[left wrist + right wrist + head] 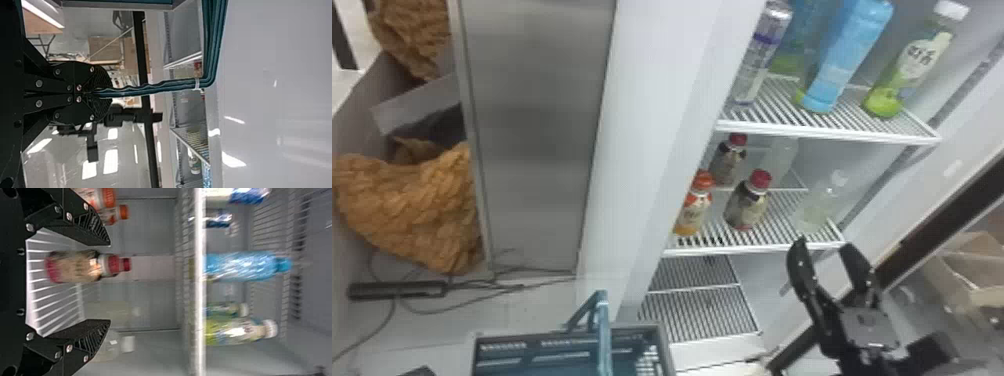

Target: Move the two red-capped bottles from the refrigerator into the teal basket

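Red-capped bottles (747,205) stand in the refrigerator (647,150), toward the middle shelf's (757,248) left edge (one farther back). Below is the teal basket (637,327), its handle (156,86) pinched by the left gripper (105,93). The right gripper (823,245), spread wide, hovers near the shelf's front right corner.

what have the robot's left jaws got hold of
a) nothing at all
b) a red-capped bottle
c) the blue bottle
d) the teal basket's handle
d, since the left jaws are closed together on the end of the ridged teal handle of the basket.
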